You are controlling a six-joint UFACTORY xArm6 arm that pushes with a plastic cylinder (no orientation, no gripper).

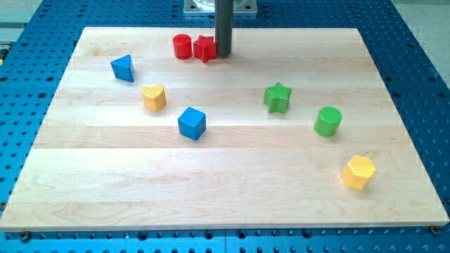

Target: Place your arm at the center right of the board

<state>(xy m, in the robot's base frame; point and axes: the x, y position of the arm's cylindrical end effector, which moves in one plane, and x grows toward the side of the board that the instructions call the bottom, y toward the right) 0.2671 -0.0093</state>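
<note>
My tip [224, 55] rests on the wooden board [225, 190] near the view's top edge, just right of a red star block [205, 48], touching or nearly touching it. A red cylinder [182, 46] stands left of the star. At the view's right are a green cylinder [328, 121], a green star [278, 97] and a yellow hexagonal block [359, 171]. At the left are a blue triangular block [123, 68], a yellow heart-like block [154, 97] and a blue cube [191, 123].
The board lies on a blue perforated table [422, 63]. The arm's metal base [219, 7] stands behind the board's top edge.
</note>
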